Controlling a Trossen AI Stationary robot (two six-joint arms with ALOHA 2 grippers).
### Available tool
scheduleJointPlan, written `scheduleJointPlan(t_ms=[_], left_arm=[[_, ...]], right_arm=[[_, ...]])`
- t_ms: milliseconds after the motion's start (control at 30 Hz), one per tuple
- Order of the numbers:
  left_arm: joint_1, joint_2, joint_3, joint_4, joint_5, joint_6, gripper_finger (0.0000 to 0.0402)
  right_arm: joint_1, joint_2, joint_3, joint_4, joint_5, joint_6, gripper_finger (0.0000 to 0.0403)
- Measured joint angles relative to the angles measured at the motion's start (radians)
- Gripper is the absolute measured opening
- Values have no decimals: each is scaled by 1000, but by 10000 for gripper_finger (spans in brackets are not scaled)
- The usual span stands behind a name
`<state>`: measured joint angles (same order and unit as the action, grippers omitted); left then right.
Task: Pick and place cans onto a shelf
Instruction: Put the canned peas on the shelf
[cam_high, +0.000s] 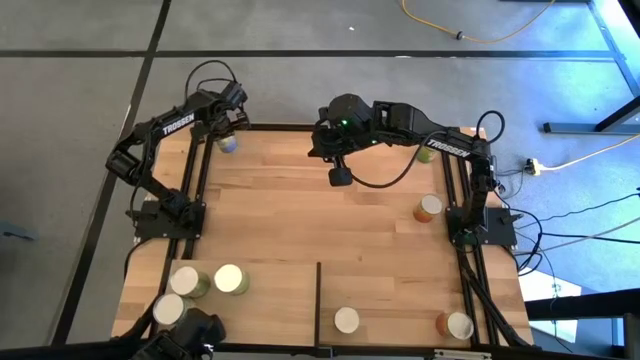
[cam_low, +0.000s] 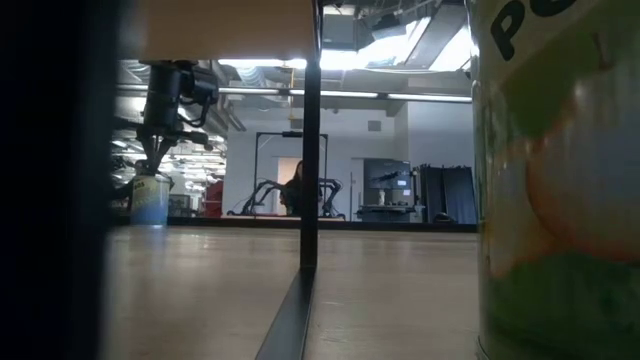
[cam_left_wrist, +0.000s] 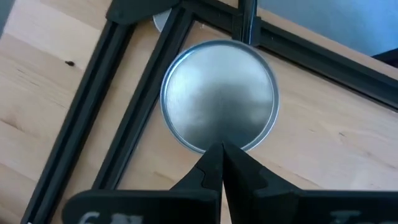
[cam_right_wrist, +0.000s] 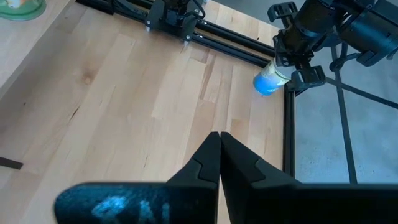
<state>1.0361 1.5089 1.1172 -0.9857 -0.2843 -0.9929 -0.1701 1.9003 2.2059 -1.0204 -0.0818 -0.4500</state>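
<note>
The left pincer (cam_high: 228, 128) hung over the far left corner of the surface (cam_high: 340, 215), directly above a blue-sided can (cam_high: 228, 144) that stood upright just inside the dark frame rails (cam_high: 190, 180); its own wrist view showed the fingers (cam_left_wrist: 214, 168) pressed together, tips over the near rim of the can's silvery top (cam_left_wrist: 219, 93) — whether they touched the lid could not be told. The low view had that pincer (cam_low: 158, 150) pointing down onto the top of the same can (cam_low: 150, 198). The right pincer (cam_high: 340, 176) hovered over the far middle of the surface, fingers (cam_right_wrist: 217, 162) likewise pressed together and holding nothing, with bare wood beneath it. An orange-sided can (cam_high: 428, 207) stood near the right edge, beside the right arm's base. On the shelf (cam_high: 270, 300) at the near edge, two green-sided cans (cam_high: 186, 281) (cam_high: 230, 279) stood side by side near the left end, and a third can (cam_high: 168, 310) sat at the near left corner. Past the thin dark divider (cam_high: 318, 305), one pale-topped can (cam_high: 346, 320) stood alone, and another orange one (cam_high: 458, 325) sat at the near right corner. A green can (cam_low: 560, 180) filled the right side of the low view.
</note>
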Motion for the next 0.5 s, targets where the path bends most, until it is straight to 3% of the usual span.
scheduleJointPlan(t_ms=[267, 500], left_arm=[[-2, -17, 0, -20, 83, 48, 0], [-71, -163, 0, -7, 56, 76, 0]], right_arm=[[0, 0, 0, 2, 0, 0, 10], [0, 0, 0, 28, 0, -2, 10]])
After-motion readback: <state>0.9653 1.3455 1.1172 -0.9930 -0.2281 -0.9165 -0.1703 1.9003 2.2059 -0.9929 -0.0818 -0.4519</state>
